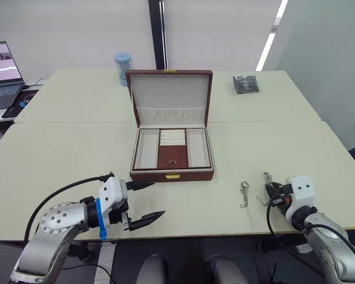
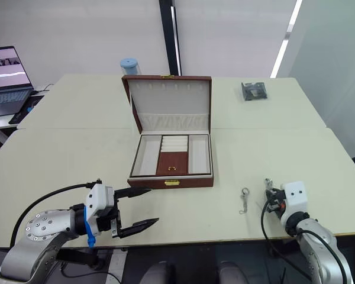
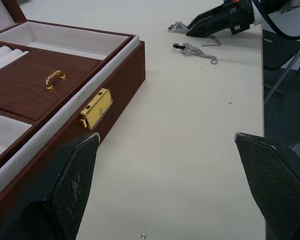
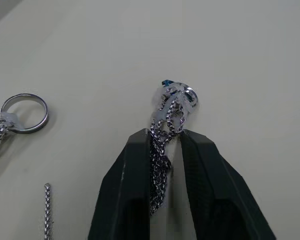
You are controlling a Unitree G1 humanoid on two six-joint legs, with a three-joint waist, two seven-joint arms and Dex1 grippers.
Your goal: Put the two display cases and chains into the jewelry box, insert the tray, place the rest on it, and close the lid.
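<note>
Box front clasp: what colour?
Gold: the clasp on the jewelry box front shows best in the left wrist view.

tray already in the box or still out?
In. The shallow brown tray with its gold handle sits in the open reddish-brown jewelry box, level with the rim.

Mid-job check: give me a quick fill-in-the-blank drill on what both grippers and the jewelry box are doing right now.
1. The right gripper is closing on a thin silver ____.
2. The left gripper has its jaws ____.
3. The reddish-brown jewelry box has its cream-lined lid standing ____.
4. A second silver chain with a ring lies on the cream ____.

Missing words: chain; open; open; table
</note>
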